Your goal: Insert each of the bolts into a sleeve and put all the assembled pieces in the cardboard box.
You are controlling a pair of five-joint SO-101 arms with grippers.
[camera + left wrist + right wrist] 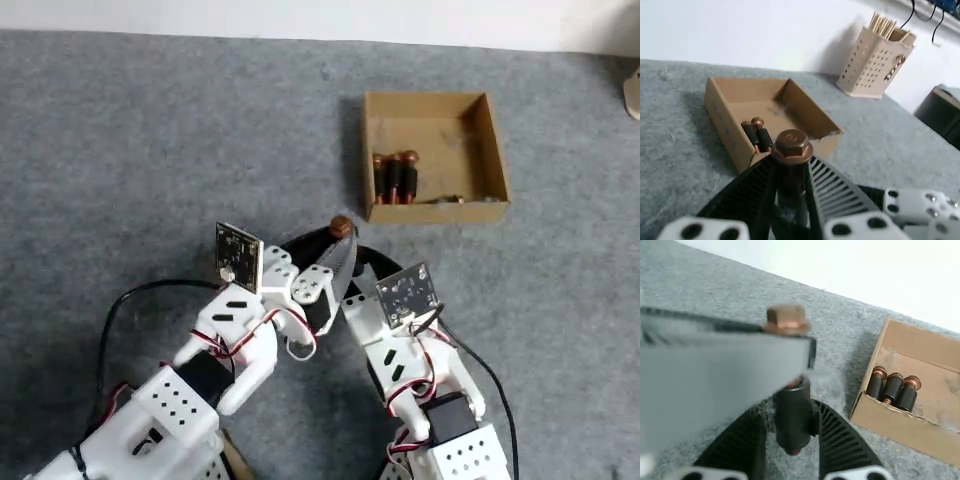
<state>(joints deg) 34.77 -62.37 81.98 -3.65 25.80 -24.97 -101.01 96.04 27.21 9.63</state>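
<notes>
The left claw [790, 175] is gripping the bolt [792, 145] just under its head, jaws narrow around the shank. The right claw [792, 427] is clamping the sleeve [791, 412] around its middle, jaws equally narrow. Both are meeting above the surface [150, 150], near and left of the cardboard box [440, 213]. The bolt is standing head-up over the sleeve with its shank going into the top opening; how deep it is sitting is hidden.

The bolt is looking like solid metal, so it is probably handling as stiff, small and fairly dense, with a smooth shank that may be slipping under a light pinch. The flats of the hexagonal head and the neck below it are offering the surest hold. The sleeve is likely light and rigid enough to take a firm squeeze; being round, it may be rolling once laid down, so holding it across its middle is seeming best. Any tilt between the two could be jamming the fit.

The bolt is showing a coppery, slightly shiny hex head with a ring stamped in its top. The sleeve is appearing as a plain dark cylinder, wider than the shank. Three assembled pieces [395, 178] are lying side by side in the box against its left wall, copper heads pointing to the far side.
</notes>
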